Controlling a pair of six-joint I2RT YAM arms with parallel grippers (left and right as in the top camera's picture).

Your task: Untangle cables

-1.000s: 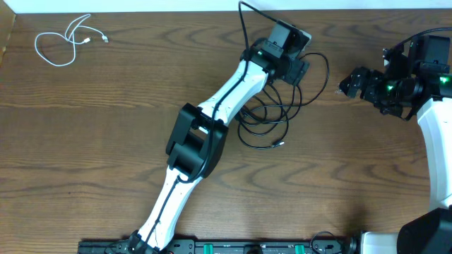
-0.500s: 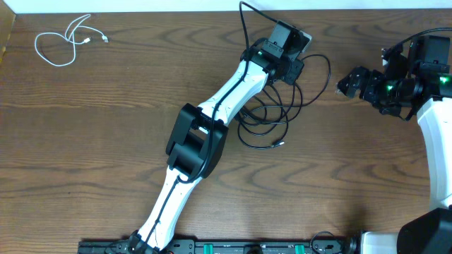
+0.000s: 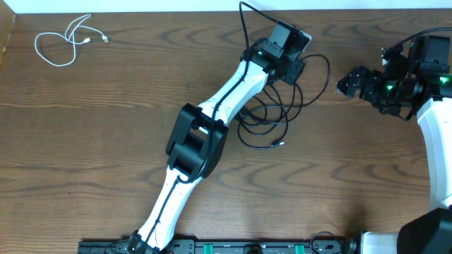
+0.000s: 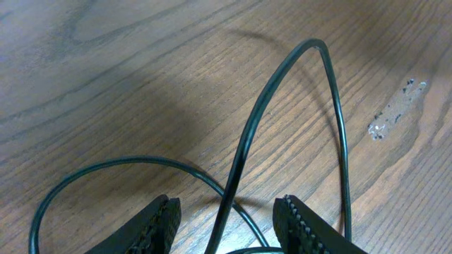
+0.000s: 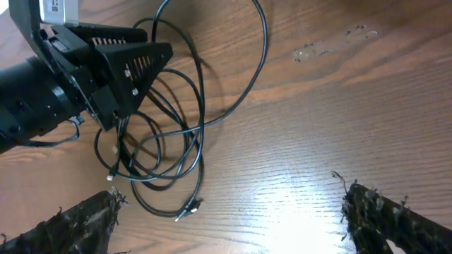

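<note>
A tangle of black cables (image 3: 272, 116) lies at the table's upper middle, with loops reaching right (image 3: 321, 77) and a plug end (image 3: 277, 146) at the bottom. My left gripper (image 3: 295, 70) is open over the tangle; in the left wrist view a black cable strand (image 4: 244, 152) runs between its open jaws (image 4: 227, 219). A short white cable (image 3: 60, 44) lies coiled at the far top left. My right gripper (image 3: 346, 83) is open and empty to the right of the tangle; its wrist view shows the black cables (image 5: 166, 134) and the left gripper (image 5: 123, 67) ahead of its jaws (image 5: 229, 219).
The left arm (image 3: 205, 134) stretches diagonally from the bottom edge to the tangle. The right arm's body (image 3: 424, 92) stands at the right edge. A rail (image 3: 212, 247) runs along the table's front edge.
The left gripper has closed partway over the tangle. The cables and the right arm look unchanged.
</note>
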